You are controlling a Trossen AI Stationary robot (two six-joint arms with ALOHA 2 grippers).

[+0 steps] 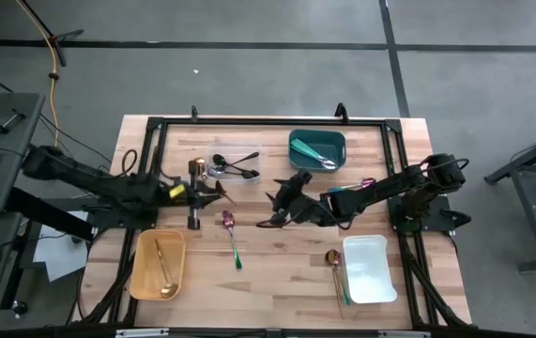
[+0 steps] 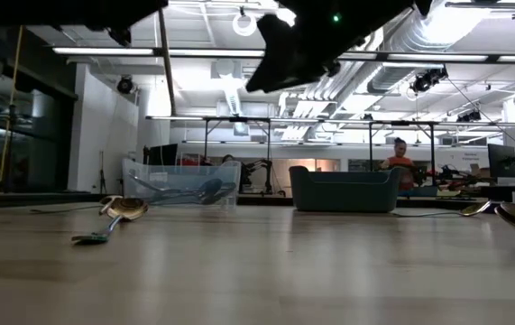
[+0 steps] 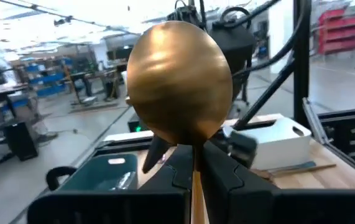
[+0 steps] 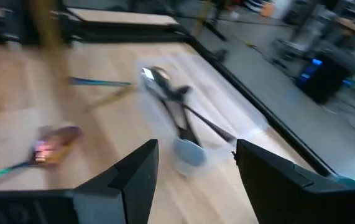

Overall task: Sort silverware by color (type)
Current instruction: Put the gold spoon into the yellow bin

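Note:
A gold spoon (image 3: 180,87) stands up in front of the left wrist camera, with my left gripper (image 3: 193,158) shut on it; in the high view that gripper (image 1: 219,194) hangs left of the table's middle. My right gripper (image 1: 277,205) hangs open near the middle, facing it, with nothing between its fingers (image 4: 196,152). An iridescent spoon (image 1: 231,235) lies flat on the wood between the two. A copper-headed spoon (image 1: 336,268) lies beside the white container (image 1: 369,268). My left gripper pinches the gold spoon's neck (image 3: 193,163), just below the bowl, between its two fingers. The fingers point level toward the table's right and lie across the spoon. The bowl stands up above the fingertips, clear of the table; the handle shows between the fingers.
A clear container (image 1: 233,166) with dark spoons and a teal container (image 1: 317,148) with a teal-handled spoon stand at the far side. A yellow container (image 1: 158,265) with a gold spoon sits near left. A black frame (image 1: 249,122) rims the table.

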